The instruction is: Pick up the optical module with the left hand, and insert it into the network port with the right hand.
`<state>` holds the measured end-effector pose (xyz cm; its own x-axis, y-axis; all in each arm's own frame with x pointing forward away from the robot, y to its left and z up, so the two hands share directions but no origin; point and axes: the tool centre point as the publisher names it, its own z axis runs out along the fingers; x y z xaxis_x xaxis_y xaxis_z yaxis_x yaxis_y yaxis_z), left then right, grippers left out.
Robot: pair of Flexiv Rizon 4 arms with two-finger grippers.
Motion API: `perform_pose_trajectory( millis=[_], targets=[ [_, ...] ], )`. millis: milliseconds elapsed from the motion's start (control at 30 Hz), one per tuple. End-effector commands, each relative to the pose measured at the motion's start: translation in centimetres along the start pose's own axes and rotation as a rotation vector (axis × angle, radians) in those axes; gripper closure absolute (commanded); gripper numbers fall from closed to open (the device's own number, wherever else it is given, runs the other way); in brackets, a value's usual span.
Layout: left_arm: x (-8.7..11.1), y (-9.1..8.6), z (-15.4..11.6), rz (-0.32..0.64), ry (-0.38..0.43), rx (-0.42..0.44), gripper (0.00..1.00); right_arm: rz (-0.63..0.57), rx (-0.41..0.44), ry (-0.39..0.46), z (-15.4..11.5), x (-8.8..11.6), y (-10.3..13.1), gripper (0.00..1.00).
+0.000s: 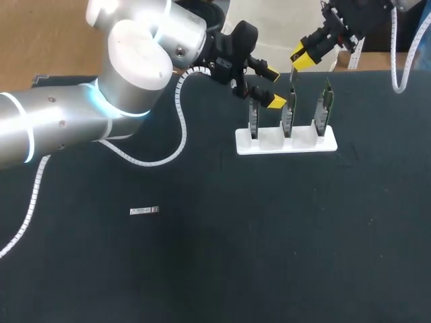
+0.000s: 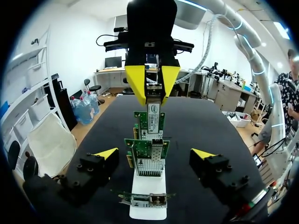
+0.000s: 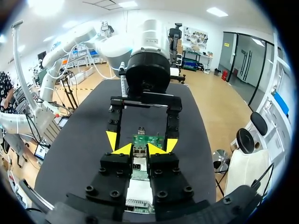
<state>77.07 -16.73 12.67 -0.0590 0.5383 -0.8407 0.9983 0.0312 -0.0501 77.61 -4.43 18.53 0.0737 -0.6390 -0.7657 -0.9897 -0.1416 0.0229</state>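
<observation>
Grip on the optical module (image 2: 154,91) is kept by the right gripper (image 1: 306,55): its yellow tips are pressed against the module from two sides, and the module hangs down below them. In the head view its lower end is seen over the row of three network cards (image 1: 288,116), nearest the top of the middle one. Which card it is lined up with, and whether it touches a port, cannot be told. The cards are held upright, side by side, in a white holder (image 1: 283,147) on the dark table (image 1: 269,235).

From the right wrist view the closed fingers are seen just over the holder, with a green card edge ahead of them.

The left gripper (image 1: 274,86) is held at the left end of the holder, pointing along the row of cards. Its fingers are spread wide and nothing is clasped between them (in the left wrist view the nearer cards merely stand in the gap, untouched). In that same view the right gripper is seen beyond the cards, facing the left one, with the module pinched between its yellow tips.

A small silver oblong piece (image 1: 144,211) lies flat on the table, well apart from the holder and from both grippers, towards the left arm's side.
</observation>
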Motion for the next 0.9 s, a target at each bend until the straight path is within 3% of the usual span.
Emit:
perform_pose_trajectory(
  millis=[33,900],
  targets=[
    [-0.01,-0.14,0.15,0.000,0.007,0.003,0.00,0.000,0.009,0.000,0.02,0.01,0.36,1.00],
    [0.57,-0.59,-0.17,-0.015,0.013,-0.009,0.00,0.001,0.007,0.004,0.09,0.05,0.54,1.00]
  ],
)
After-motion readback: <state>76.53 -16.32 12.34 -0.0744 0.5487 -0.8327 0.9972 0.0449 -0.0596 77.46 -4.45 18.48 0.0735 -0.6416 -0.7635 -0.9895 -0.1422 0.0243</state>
